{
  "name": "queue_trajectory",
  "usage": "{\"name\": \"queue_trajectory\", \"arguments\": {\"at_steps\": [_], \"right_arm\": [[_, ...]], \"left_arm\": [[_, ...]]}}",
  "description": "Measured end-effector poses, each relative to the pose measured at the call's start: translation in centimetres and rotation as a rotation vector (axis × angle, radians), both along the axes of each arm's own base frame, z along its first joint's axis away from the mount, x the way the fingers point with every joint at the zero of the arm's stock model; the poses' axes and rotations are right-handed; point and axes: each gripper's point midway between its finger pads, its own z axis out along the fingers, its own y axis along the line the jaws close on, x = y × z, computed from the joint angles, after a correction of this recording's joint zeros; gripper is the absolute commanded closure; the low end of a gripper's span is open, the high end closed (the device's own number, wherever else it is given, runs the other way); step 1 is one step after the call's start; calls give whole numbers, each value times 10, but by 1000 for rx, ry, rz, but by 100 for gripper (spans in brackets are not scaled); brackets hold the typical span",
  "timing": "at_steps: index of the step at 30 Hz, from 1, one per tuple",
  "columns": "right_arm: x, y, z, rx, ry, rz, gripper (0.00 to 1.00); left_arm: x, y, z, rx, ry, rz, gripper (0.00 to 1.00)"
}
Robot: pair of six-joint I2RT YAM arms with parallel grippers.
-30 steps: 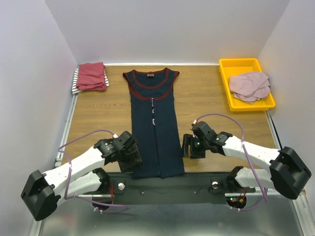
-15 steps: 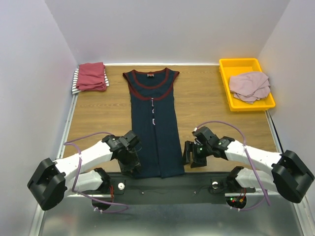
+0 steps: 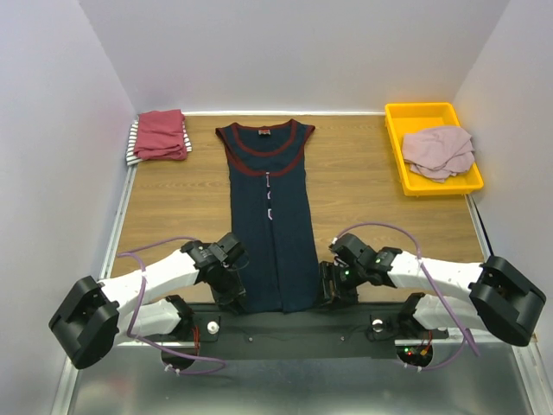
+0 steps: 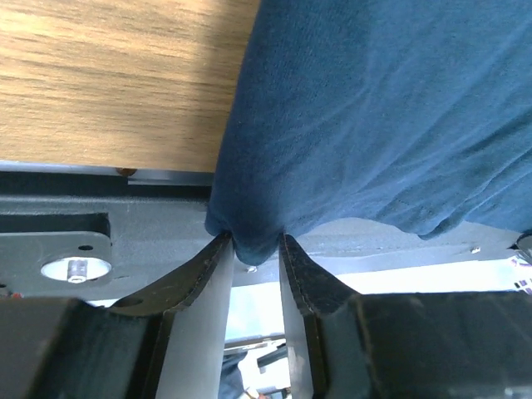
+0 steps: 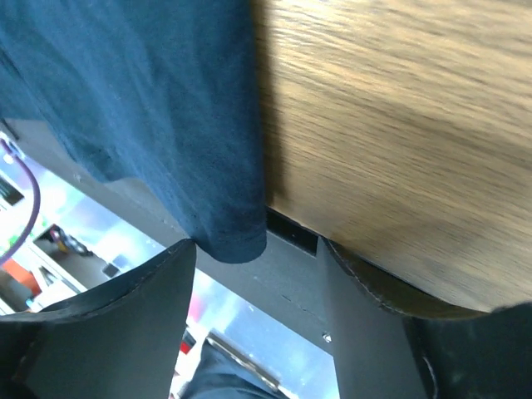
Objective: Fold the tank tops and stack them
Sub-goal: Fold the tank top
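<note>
**Q:** Where is the jersey?

**A:** The navy jersey [image 3: 270, 216] lies flat down the middle of the top view. Its maroon-trimmed neckline points to the top of the frame and its hem is at the bottom, by my arm bases. It is laid out unfolded on the wooden table [image 3: 363, 181]. The hem reaches past the wood onto the black base plate [image 3: 285, 324].

**Q:** What are your grippers doing?

**A:** My left gripper [image 3: 232, 290] is at the hem's lower left corner. In the left wrist view, that corner is bunched between its jaws [image 4: 253, 241], and both jaws are closing around the cloth, so it is not yet pinching the jersey. My right gripper [image 3: 333, 284] is at the lower right corner. In the right wrist view its jaws [image 5: 258, 245] are spread wide. The corner sits between them, just touching the left one in the frame and apart from the other.

**Q:** What else is in view?

**A:** In the upper left of the top view, a folded red top [image 3: 162, 134] rests on a striped top [image 3: 132, 143], whose edge shows on the left. In the upper right, a crumpled pink top [image 3: 438, 151] lies in a yellow tray [image 3: 421, 113]. Both are well apart from the jersey.
</note>
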Motion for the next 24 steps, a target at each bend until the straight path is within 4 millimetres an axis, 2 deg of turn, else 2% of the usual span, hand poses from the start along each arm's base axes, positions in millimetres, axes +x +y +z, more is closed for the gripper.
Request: {"name": "queue_trajectory", "arguments": {"at_steps": [6, 9, 10, 14, 15, 17, 19, 24], "right_arm": [[2, -1, -2, -17, -7, -22, 37], [5, -1, -4, -32, -11, -37, 40], [6, -1, -5, -39, -9, -41, 44], [7, -1, -7, -58, -1, -50, 52], [7, -1, -8, -63, 1, -53, 53], [8, -1, -9, -70, 4, -60, 57], [10, 1, -8, -72, 4, -67, 58], [22, 10, 0, -59, -29, -88, 74]], "left_arm": [[-1, -1, -5, -12, 0, -4, 62], [1, -3, -5, -19, -9, -6, 67], [2, -3, -5, -21, -13, -8, 68], [4, -4, -5, -24, -25, -10, 84], [5, -4, -6, -24, -30, -11, 91], [6, -4, -6, -22, -36, -13, 99], [7, -3, -6, -19, -42, -12, 100], [10, -2, -7, -11, -63, -16, 100]]}}
